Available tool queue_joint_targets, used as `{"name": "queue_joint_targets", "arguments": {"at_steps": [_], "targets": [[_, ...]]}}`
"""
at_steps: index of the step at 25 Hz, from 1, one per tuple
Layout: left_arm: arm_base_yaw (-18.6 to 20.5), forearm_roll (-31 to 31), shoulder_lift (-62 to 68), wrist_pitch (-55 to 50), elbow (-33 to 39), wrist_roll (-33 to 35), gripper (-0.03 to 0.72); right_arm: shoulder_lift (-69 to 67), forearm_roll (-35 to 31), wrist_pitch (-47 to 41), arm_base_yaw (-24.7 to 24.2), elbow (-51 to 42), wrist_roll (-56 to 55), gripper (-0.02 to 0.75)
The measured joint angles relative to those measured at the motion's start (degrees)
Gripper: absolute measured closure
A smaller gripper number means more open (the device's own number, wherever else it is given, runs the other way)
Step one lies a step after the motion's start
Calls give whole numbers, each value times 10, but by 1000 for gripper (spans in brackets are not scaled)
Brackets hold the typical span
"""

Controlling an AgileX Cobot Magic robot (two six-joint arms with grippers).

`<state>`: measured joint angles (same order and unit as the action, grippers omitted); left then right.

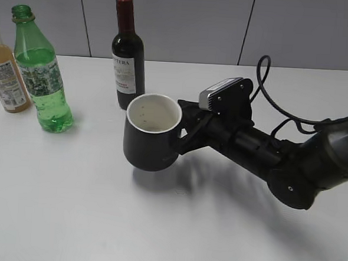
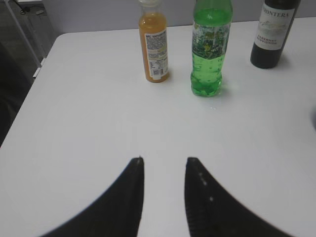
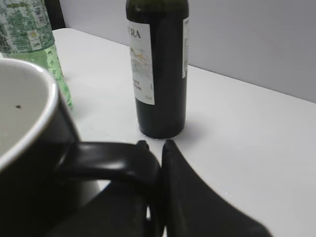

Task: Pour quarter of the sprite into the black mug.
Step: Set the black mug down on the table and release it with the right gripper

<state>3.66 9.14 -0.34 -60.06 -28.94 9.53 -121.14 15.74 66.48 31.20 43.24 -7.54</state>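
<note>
Right pincer point(image 1: 182, 134) pinching handle of mug point(image 1: 152, 133), mug held tilted just off tabletop point(image 1: 156, 224), in front of wine bottle point(image 1: 128, 57). Sprite point(image 1: 42, 69) upright, uncapped, far left, beside orange bottle point(image 1: 6, 76). Left pincer point(image 2: 163, 160) spread, empty, high over tabletop, well short of sprite.

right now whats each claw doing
Left claw: open, holding nothing, well short of the sprite.
Right claw: closed on the handle of the black mug.
</note>
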Motion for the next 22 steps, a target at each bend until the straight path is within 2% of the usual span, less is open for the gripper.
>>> {"name": "queue_joint_targets", "arguments": {"at_steps": [9, 22], "targets": [[0, 0, 0, 0, 0, 0, 461, -70, 16, 0, 5, 49, -7, 698], [0, 0, 0, 0, 0, 0, 461, -85, 67, 0, 5, 55, -22, 699]]}}
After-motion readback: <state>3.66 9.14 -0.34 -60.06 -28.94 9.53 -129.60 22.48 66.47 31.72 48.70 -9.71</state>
